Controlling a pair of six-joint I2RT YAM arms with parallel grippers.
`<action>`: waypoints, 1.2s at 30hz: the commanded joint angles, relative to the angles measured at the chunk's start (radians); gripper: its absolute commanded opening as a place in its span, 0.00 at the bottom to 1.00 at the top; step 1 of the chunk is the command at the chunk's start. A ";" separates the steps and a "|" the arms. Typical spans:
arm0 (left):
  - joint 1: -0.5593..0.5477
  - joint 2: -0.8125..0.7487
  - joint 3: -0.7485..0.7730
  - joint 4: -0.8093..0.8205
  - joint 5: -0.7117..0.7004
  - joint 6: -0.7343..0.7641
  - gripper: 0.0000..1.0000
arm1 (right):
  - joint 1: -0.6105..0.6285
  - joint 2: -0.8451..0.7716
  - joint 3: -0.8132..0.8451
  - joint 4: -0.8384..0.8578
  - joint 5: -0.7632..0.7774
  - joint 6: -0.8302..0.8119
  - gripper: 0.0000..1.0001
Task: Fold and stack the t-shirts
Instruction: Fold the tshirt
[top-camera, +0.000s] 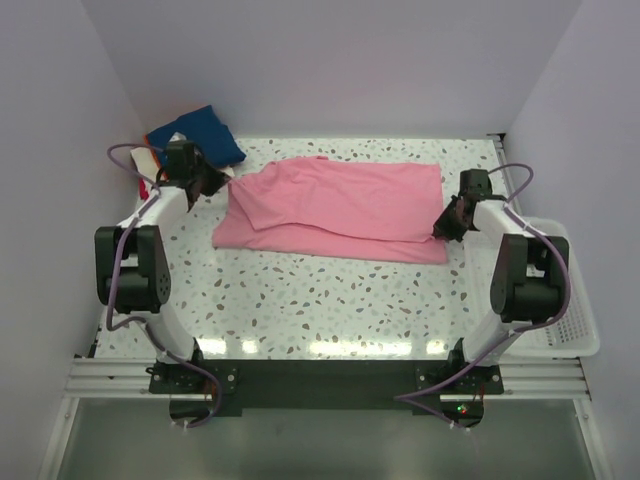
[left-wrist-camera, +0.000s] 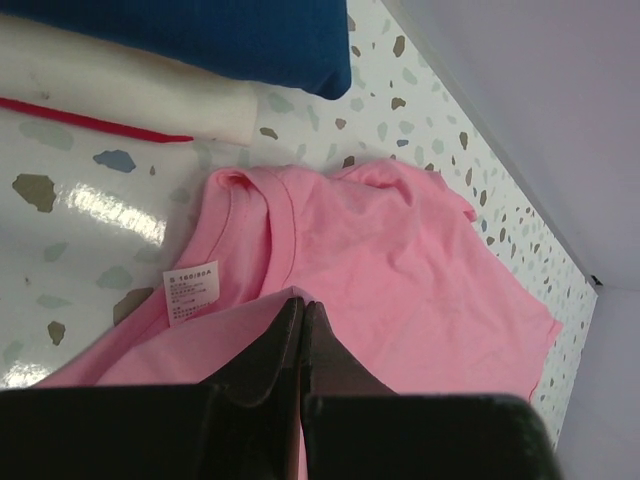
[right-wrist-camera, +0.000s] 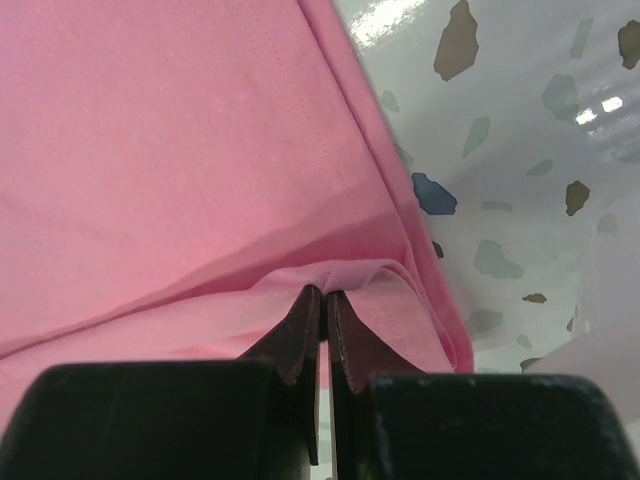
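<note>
Shirt (top-camera: 340, 205) lies crosswise, collar (left-wrist-camera: 262, 215) pointing left.

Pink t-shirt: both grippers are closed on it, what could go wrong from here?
The right gripper pinches only a thin fold at the edge of the pink t-shirt, so the cloth may slip out on a pull. The left gripper holds it close to the navy folded shirt; a wide swing might disturb that shirt.
</note>
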 joint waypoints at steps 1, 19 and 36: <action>-0.013 0.032 0.085 0.057 0.032 0.035 0.00 | -0.009 0.012 0.045 0.021 -0.012 0.005 0.00; -0.024 0.141 0.155 0.060 0.076 0.060 0.05 | -0.018 0.044 0.077 0.024 -0.013 0.001 0.12; -0.004 -0.206 -0.141 -0.039 -0.073 0.110 0.58 | 0.264 -0.077 0.082 -0.007 0.112 -0.081 0.50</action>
